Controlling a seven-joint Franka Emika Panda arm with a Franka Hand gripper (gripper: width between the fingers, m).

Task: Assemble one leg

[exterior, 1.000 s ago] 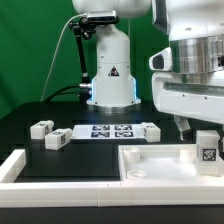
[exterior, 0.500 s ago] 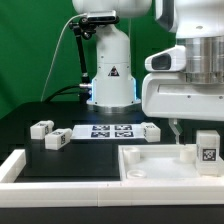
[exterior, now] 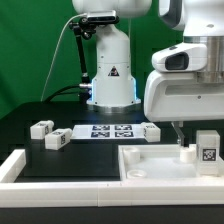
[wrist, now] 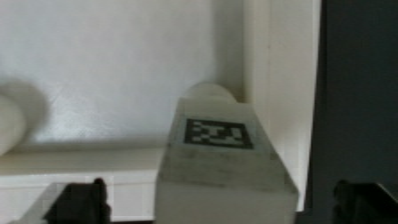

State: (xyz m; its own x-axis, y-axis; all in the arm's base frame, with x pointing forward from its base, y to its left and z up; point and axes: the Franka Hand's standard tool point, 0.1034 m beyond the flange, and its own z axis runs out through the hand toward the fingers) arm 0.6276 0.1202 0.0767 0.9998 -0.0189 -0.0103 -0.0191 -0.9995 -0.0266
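One leg [exterior: 207, 148], a small white block with a square tag, stands upright at the exterior view's right on the large white tray-like part [exterior: 150, 165]. My gripper [exterior: 198, 138] hangs over it. In the wrist view the leg [wrist: 222, 160] fills the middle, tag facing the camera, between my two dark fingertips [wrist: 79, 200], which stand wide apart and clear of it. The gripper [wrist: 222, 205] is open. Three more legs lie on the black table: two at the left [exterior: 41, 128] [exterior: 57, 140] and one by the board [exterior: 150, 131].
The marker board [exterior: 108, 130] lies flat in the middle of the table. The robot base [exterior: 110, 70] stands behind it. A white raised border [exterior: 15, 168] runs along the front left. A green backdrop closes the back.
My hand has shifted slightly towards the exterior view's right and settled over the upright leg. The legs and the tray-like part have not moved.
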